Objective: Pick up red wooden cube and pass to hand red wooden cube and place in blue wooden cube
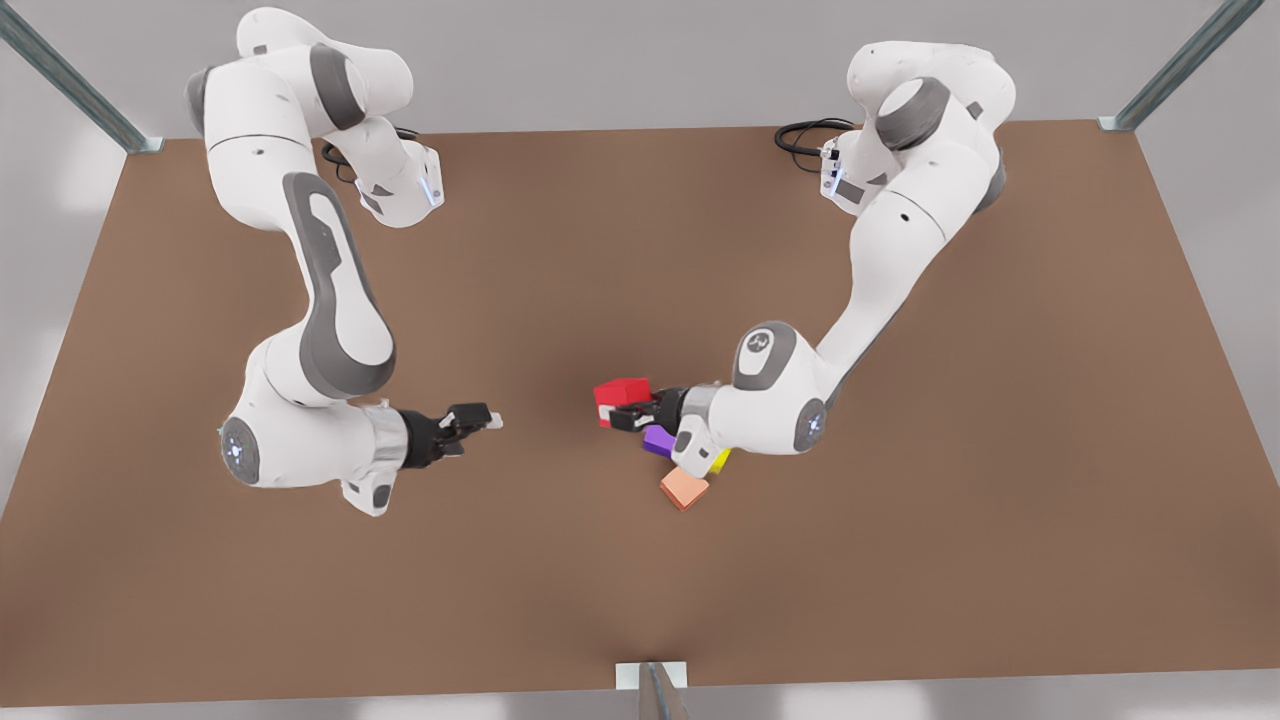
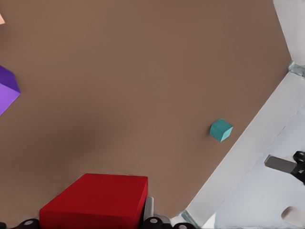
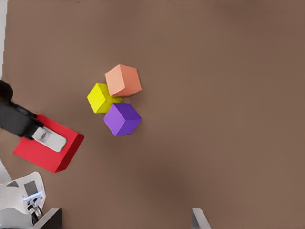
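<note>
The small matte red wooden cube (image 1: 622, 398) is held clamped in the left tool (image 1: 632, 412), lifted above the brown counter (image 1: 900, 560). The right tool (image 1: 482, 418) waits opposite, well apart, fingers parted and empty. For a clean handover, free cube faces should be presented squarely between those fingers. The teal-blue wooden cube (image 2: 221, 130) lies far ahead of the left tool.

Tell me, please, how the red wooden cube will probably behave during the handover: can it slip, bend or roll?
The red wooden cube, held by the left gripper, looks rigid, so bending is unlikely. Its flat, matte faces probably grip well against the fingers. If released, it would likely land flat on the table rather than roll. The right gripper waits open.
</note>
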`<state>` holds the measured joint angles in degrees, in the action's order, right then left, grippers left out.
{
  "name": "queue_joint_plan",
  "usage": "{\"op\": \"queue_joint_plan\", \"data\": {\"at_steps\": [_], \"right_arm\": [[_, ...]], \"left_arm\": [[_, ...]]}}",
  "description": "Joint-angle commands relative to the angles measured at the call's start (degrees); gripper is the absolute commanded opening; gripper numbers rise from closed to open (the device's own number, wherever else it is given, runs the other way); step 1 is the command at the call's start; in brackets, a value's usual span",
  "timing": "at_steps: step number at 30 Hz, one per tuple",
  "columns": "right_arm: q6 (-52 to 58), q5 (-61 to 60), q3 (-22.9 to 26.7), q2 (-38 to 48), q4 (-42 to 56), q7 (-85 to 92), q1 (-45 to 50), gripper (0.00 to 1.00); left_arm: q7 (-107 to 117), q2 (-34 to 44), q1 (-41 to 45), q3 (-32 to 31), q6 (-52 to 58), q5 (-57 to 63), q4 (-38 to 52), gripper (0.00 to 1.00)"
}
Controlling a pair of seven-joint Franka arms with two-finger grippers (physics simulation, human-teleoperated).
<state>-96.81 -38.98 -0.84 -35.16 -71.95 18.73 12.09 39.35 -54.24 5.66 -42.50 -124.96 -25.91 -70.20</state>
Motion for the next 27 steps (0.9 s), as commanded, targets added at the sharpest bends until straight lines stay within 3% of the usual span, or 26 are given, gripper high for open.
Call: {"op": "queue_joint_plan", "data": {"at_steps": [1,3,6,11,27], "right_arm": [[-12.0,-16.0,0.0,-2.5,-1.1,64.8,-0.3,1.00],[-12.0,-17.6,0.1,-3.9,-1.1,76.2,-0.2,1.00],[-11.9,-19.8,0.3,-4.0,-2.3,98.1,-1.2,1.00],[-11.1,-31.0,0.0,-2.1,-11.5,111.2,-2.8,1.00],[-17.2,-45.3,-0.9,-4.7,-13.0,105.6,3.9,1.00]], "left_arm": [[-19.1,-0.8,-0.1,-0.4,-6.6,-10.6,0.2,0.52],[-32.9,-2.1,-0.1,-0.6,-8.9,-17.9,0.2,0.52],[-46.2,-2.3,-0.4,-0.6,-8.7,-18.6,0.0,0.49],[-50.7,-3.2,-2.9,-0.8,-3.3,-24.4,0.2,0.48],[-57.9,-3.9,-5.6,-0.8,-1.3,-28.6,0.5,0.49]]}}
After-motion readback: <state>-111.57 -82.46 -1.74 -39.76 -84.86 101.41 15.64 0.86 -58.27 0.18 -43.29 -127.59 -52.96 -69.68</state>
